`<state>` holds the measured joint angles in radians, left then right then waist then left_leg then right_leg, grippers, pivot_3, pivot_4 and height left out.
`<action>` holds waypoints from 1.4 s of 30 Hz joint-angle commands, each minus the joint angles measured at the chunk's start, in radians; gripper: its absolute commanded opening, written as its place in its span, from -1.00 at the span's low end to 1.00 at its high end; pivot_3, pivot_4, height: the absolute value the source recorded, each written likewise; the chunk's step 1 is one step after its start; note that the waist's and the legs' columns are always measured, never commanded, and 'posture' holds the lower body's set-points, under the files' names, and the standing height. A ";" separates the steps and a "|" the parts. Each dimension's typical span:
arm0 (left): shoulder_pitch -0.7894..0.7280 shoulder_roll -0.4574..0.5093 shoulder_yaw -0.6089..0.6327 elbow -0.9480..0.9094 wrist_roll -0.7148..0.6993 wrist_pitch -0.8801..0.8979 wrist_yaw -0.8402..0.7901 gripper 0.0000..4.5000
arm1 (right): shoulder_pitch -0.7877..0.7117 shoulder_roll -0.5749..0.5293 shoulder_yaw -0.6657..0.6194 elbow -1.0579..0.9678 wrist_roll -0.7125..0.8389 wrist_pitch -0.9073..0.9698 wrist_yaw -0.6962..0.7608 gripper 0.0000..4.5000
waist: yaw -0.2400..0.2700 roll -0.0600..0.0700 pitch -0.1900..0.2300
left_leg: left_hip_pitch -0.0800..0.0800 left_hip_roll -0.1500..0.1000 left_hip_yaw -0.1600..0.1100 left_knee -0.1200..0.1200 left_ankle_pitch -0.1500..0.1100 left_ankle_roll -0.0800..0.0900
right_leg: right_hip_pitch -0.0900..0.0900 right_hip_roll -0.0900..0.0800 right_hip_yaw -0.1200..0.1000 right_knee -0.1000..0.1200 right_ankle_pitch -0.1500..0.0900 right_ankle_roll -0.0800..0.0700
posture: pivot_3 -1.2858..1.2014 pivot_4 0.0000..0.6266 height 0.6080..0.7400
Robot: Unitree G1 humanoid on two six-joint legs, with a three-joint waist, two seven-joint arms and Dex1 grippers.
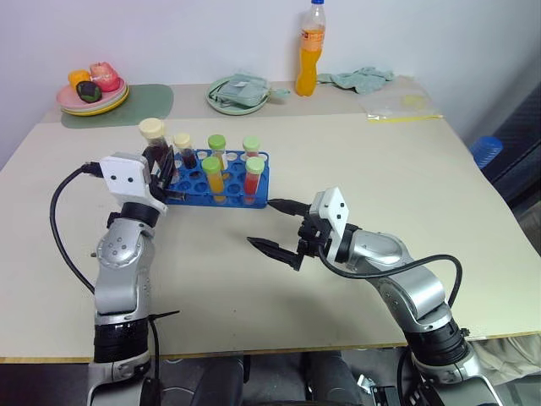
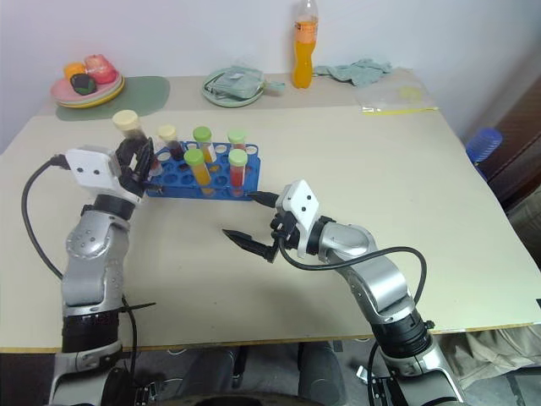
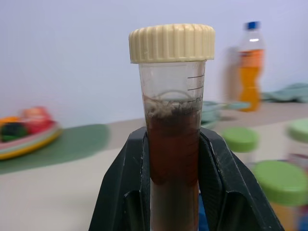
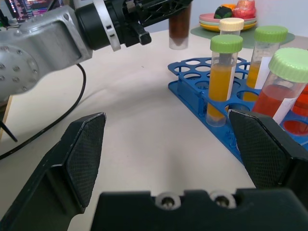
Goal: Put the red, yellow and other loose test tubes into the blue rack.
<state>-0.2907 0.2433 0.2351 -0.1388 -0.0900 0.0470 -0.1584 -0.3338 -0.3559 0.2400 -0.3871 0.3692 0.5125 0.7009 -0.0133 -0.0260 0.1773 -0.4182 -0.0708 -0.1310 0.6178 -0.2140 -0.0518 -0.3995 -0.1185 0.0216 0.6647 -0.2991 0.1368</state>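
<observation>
Beside the blue rack [image 1: 221, 179]: left gripper [image 1: 161, 173] clamping maroon tube [image 3: 172, 139] upright for insertion; right gripper [image 1: 283, 228] idling, fingers spread, empty.

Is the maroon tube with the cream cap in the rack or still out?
Out. The left gripper holds the maroon tube upright, its bottom hanging above the table beside the blue rack.
</observation>
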 commanded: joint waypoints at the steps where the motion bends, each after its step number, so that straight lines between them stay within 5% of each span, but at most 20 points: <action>1: -0.036 0.000 -0.024 0.064 0.043 -0.057 0.034 -0.66 | -0.017 0.005 -0.014 -0.024 0.005 -0.013 -0.006 1.00 | 0.000 0.000 0.000 | 0.000 0.000 0.000 0.000 0.000 0.000 | 0.000 0.000 0.000 0.000 0.000 0.000 | 0.03 -0.52 1.00; 42: -0.082 -0.024 -0.056 0.220 -0.017 -0.054 0.002 -0.66 | -0.008 0.031 -0.013 -0.025 0.014 -0.008 -0.035 1.00 | -0.002 0.000 0.000 | 0.000 0.000 -0.002 0.000 0.000 0.000 | 0.000 0.000 -0.001 0.000 0.000 0.000 | 0.03 -0.52 1.00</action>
<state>-0.3702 0.2252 0.1745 0.0850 -0.0845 0.0095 -0.1495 -0.3335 -0.3327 0.2402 -0.3871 0.3684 0.5134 0.6650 -0.0150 -0.0259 0.1772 -0.4180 -0.0709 -0.1331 0.6180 -0.2140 -0.0518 -0.3991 -0.1185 0.0208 0.6646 -0.2992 0.1369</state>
